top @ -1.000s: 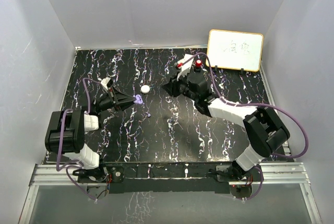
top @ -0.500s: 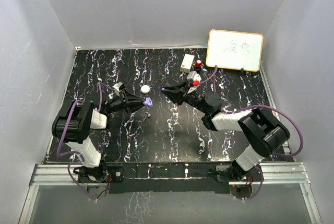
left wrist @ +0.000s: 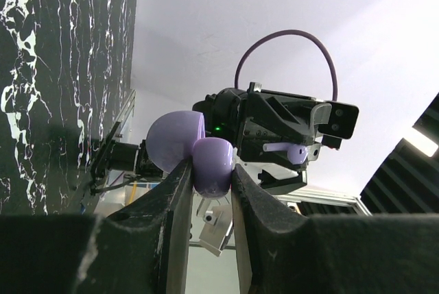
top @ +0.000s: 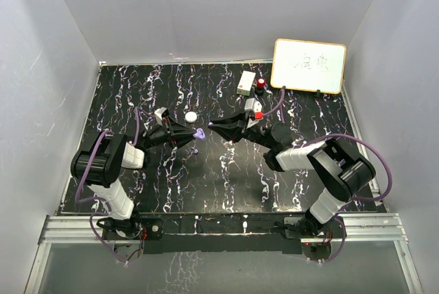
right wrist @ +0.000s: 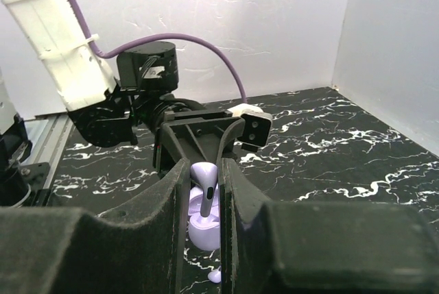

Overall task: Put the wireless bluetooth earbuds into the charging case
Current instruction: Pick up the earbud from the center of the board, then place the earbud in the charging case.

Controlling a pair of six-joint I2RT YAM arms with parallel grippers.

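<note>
My left gripper is shut on the open purple charging case, holding it off the table with its lid swung back. In the top view the case hangs mid-table at the left gripper's tip. My right gripper is shut on a purple earbud, stem pointing down at the case just beyond it. From above, the right gripper nearly meets the case. A second purple earbud lies on the table below.
A white round case sits on the black marbled table just behind the left gripper. A small white box and a red knob stand at the back. A whiteboard leans at the back right.
The left arm carried the purple case rightward toward the middle. The right arm moved higher and slightly toward the front with its earbud, so the two grippers now nearly meet.
</note>
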